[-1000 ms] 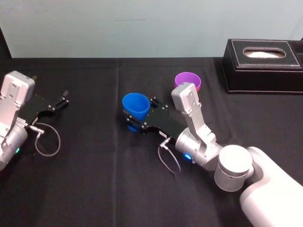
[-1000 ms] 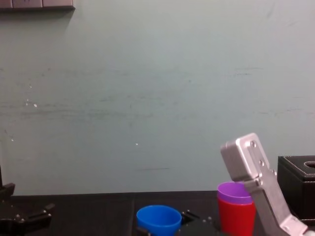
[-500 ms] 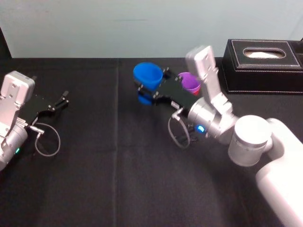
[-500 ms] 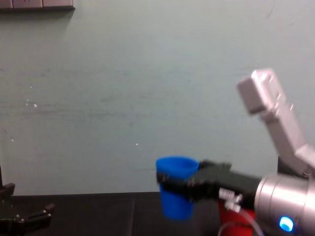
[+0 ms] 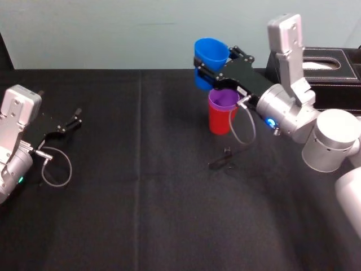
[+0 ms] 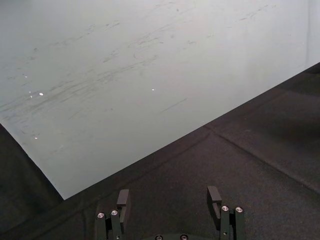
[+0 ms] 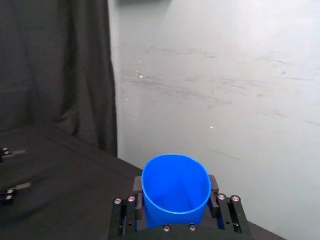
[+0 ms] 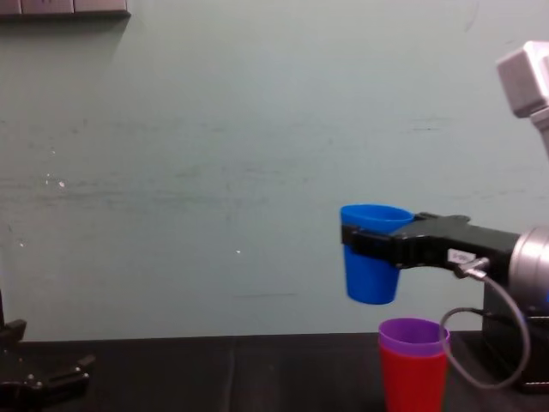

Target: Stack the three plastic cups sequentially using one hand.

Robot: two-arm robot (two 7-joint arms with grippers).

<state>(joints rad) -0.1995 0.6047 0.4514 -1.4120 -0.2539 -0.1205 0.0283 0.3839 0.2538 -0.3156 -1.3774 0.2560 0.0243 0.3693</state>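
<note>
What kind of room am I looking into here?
Probably a robot test bench: a black-clothed table against a bare wall, the right pincer holding a blue cup raised near the purple cup nested in the red cup, the left pincer parked at left.

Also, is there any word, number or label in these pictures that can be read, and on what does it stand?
No text can be read.
White label on the right end effector: too small to read.
No print seen on the blue cup, purple cup, red cup or box.
</note>
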